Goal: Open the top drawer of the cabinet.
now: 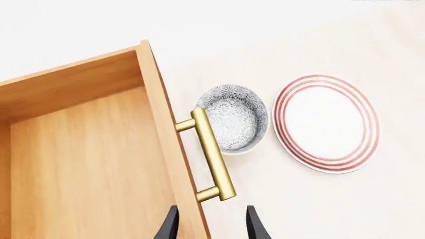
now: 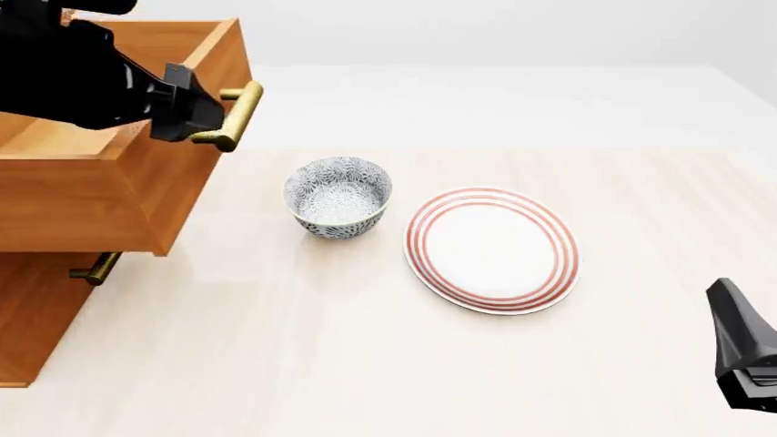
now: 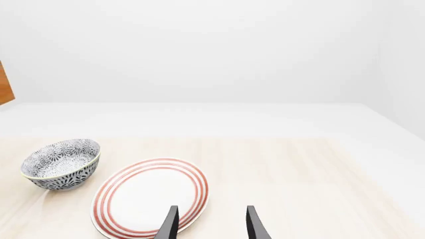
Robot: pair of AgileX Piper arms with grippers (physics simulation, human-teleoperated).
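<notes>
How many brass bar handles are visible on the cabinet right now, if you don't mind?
2: one on the pulled-out top drawer's front by the left gripper, one lower beneath it. Others may be hidden.

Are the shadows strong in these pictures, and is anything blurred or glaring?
Front view: light is soft and even; the bowl and plate cast only faint shadows, with nothing blurred. Left wrist view: the brass handle shows a mild sheen and sharp edges. Right wrist view: the pale background looks washed out.
</notes>
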